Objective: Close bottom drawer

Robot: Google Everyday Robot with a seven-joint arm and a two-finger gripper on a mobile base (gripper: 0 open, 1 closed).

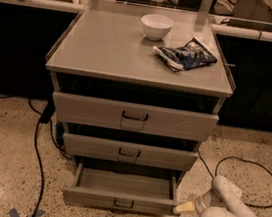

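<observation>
The bottom drawer [125, 184] is a shallow grey-beige tray, pulled open at the foot of the cabinet. Its low front panel [121, 202] has a small dark loop handle [123, 204]. The tray looks empty. My gripper [183, 208] is at the end of the white arm [227, 214] low on the right. Its pale tip sits at the right end of the drawer's front panel, close to or touching it.
The middle drawer [130, 152] and top drawer [135, 116] stand slightly out above. A white bowl [156, 26] and a blue snack bag [185, 54] lie on the cabinet top. Black cables [38, 142] run on the speckled floor to the left and right [248, 169].
</observation>
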